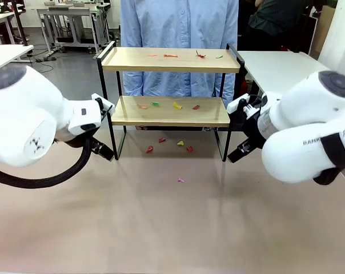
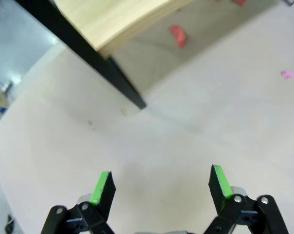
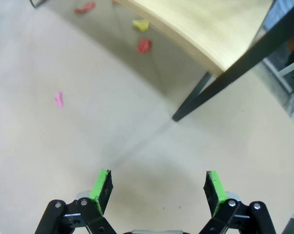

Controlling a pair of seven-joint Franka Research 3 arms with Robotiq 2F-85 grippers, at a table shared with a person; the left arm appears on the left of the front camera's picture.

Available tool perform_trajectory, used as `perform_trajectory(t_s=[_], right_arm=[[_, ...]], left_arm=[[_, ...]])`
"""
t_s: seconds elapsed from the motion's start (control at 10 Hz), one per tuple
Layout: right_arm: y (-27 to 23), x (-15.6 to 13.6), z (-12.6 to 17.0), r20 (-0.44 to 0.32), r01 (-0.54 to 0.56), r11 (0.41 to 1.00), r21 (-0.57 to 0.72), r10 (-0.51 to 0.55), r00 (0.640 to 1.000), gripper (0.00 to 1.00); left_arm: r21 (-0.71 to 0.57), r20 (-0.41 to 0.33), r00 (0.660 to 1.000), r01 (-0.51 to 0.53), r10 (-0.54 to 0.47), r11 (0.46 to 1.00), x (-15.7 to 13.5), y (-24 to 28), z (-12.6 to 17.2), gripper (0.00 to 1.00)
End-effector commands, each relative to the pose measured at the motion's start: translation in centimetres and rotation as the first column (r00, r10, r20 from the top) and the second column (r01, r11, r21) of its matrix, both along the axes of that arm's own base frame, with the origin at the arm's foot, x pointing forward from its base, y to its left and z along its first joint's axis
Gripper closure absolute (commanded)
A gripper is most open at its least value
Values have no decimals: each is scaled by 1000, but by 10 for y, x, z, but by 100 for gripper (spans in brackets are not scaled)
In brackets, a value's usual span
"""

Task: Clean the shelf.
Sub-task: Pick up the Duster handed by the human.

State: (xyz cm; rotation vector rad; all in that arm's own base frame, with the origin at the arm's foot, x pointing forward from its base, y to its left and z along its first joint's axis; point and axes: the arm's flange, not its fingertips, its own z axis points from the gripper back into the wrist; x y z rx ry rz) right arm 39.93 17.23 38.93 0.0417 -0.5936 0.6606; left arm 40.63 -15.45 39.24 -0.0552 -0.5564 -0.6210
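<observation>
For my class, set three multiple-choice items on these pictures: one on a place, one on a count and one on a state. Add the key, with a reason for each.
1. Where does the pink scrap lie?
A. on the top board
B. on the lower board
C. on the table, in front of the shelf

2. How many wooden boards does the shelf have?
A. one
B. two
C. three

3. How does the left gripper stand?
A. open, holding nothing
B. shut on a scrap
C. shut on a shelf leg

Key:
1 C: it lies alone on the table, nearer the robot than the shelf's legs.
2 B: one light board sits above another in the black frame.
3 A: its jaws stand wide apart over the table, with nothing between them.
</observation>
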Motion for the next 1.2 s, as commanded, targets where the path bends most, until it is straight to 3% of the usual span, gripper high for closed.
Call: perform_trajectory(t_s=[0.0, 0.2, 0.3, 0.5, 0.7, 0.8, 0.9, 1.0, 1.1], right_arm=[[-27, 13, 52, -14, -65, 993, 102, 67, 998, 0], [-66, 32, 84, -16, -75, 982, 175, 79, 997, 0], [-88, 43, 92, -15, -114, 975, 192, 119, 993, 0], [-132, 73, 96, 2, -200, 968, 149, 202, 979, 0], [-164, 91, 87, 39, -324, 934, 149, 322, 946, 0], [-174, 96, 80, 64, -340, 925, 169, 334, 941, 0], [-180, 98, 73, 71, -340, 919, 201, 332, 940, 0], [-166, 76, 91, 39, -283, 950, 133, 280, 959, 0], [-166, 76, 91, 39, -283, 950, 133, 280, 959, 0]], left_arm=[[-84, -53, 996, 70, -74, 994, 14, 31, 52, 0], [-143, -90, 982, 153, -167, 978, 25, 56, 80, 0], [-166, -105, 954, 261, -281, 951, 33, 69, 85, 0], [-190, -84, 855, 490, -511, 851, 63, 102, 82, 0], [-236, 0, 762, 629, -647, 741, 87, 129, 65, 0], [-246, 53, 744, 656, -666, 713, 94, 137, 57, 0], [-283, 73, 753, 644, -654, 711, 97, 141, 52, 0], [-214, 19, 779, 615, -627, 759, 72, 131, 65, 0], [-214, 19, 779, 615, -627, 759, 72, 131, 65, 0]])
